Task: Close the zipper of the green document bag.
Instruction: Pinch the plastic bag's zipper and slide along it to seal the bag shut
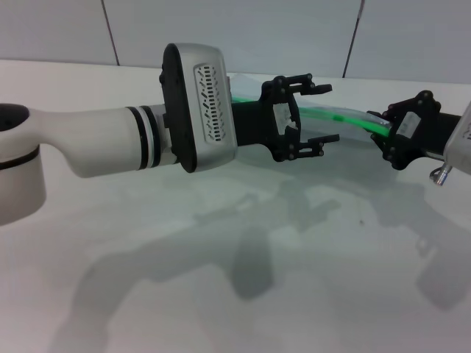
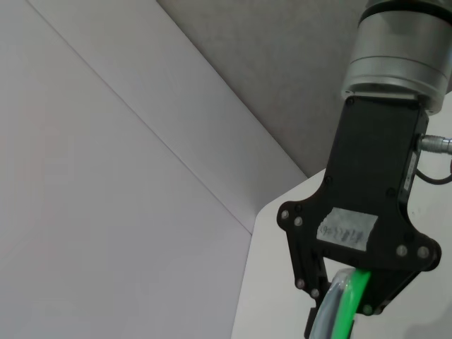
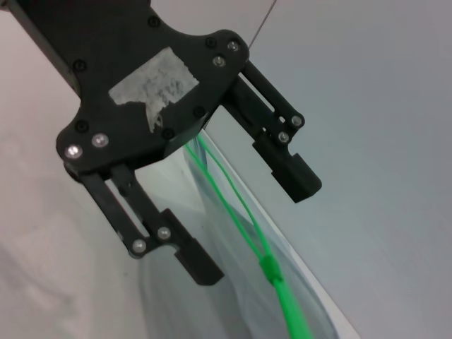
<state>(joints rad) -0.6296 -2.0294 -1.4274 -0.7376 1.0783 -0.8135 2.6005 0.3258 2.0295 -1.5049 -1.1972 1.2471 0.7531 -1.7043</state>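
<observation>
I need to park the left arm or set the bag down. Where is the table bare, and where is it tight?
Bare table fills the near side, in front of both arms, with only their shadows on it. It is tight at the far side: the open left gripper sits by the green document bag, whose zipper end is pinched in the right gripper.

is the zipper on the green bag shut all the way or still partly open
Partly open: in the right wrist view the zipper splits into two green lines on one side of the slider and joins past it.

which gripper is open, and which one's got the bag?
Left gripper is open, fingers spread beside the green zipper. Right gripper is shut on the green document bag.
</observation>
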